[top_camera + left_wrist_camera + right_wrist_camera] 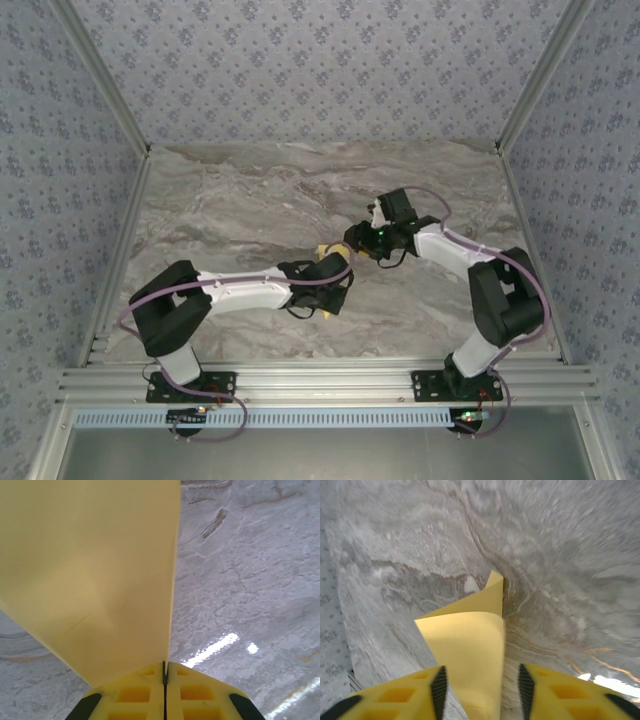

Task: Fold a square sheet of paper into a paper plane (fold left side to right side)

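The yellow sheet of paper (90,570) stands up from my left gripper (164,667), whose jaws are shut on its lower edge. In the right wrist view the same paper (470,650) curls upward between the fingers of my right gripper (481,690), which stands open with a gap on each side of the sheet. A pointed corner of the paper sticks up behind the curl. From above, both grippers meet at the table's middle, the left gripper (338,282) just below the right gripper (358,244), with a bit of paper (326,251) showing between them.
The grey marbled table (250,200) spreads out behind and to both sides of the arms. Patterned walls enclose it on three sides. An aluminium rail (320,380) with the arm bases runs along the near edge.
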Robot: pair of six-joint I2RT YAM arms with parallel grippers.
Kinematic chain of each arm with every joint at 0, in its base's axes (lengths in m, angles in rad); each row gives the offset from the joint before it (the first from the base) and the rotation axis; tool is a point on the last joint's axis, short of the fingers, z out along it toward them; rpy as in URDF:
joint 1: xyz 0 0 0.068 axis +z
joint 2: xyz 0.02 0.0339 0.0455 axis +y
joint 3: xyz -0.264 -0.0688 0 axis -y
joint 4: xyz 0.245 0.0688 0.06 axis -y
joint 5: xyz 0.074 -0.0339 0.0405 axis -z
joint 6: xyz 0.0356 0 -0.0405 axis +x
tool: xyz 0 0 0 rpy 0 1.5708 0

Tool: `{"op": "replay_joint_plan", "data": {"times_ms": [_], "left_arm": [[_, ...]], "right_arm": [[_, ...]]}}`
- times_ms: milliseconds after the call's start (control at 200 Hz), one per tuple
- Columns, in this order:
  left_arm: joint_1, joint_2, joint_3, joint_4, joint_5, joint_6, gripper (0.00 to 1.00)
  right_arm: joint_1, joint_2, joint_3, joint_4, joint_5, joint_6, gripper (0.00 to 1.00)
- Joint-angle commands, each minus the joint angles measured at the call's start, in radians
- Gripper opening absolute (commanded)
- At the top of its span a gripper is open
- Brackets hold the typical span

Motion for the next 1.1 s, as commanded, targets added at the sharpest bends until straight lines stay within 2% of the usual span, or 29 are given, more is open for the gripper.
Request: {"op": "replay_joint_plan", "data": {"times_ms": [0, 100, 205, 415, 670, 889, 1094], "left_arm": [[0.039, -0.054, -0.044, 0.11, 0.117, -0.04, 0.06], [0.077, -0.074, -0.09, 0.191, 0.194, -0.076, 0.06], [0.121, -0.089, -0.147, 0.298, 0.288, -0.118, 0.06], [0.19, -0.119, -0.272, 0.496, 0.414, -0.18, 0.06], [0.28, -0.11, -0.418, 0.733, 0.562, -0.251, 0.06], [0.302, -0.053, -0.417, 0.786, 0.647, -0.249, 0.05], [0.318, -0.007, -0.422, 0.841, 0.67, -0.263, 0.05]], "right_arm": [[-0.048, -0.09, -0.044, -0.021, 0.009, -0.047, 0.56], [-0.086, -0.133, -0.093, -0.014, -0.001, -0.086, 0.65], [-0.095, -0.151, -0.133, 0.02, -0.027, -0.101, 0.69], [-0.071, -0.123, -0.175, 0.137, -0.111, -0.111, 0.7], [-0.021, -0.078, -0.209, 0.231, -0.147, -0.138, 0.67], [0.046, -0.025, -0.204, 0.231, -0.124, -0.155, 0.67], [0.076, 0.015, -0.213, 0.266, -0.115, -0.15, 0.66]]}}
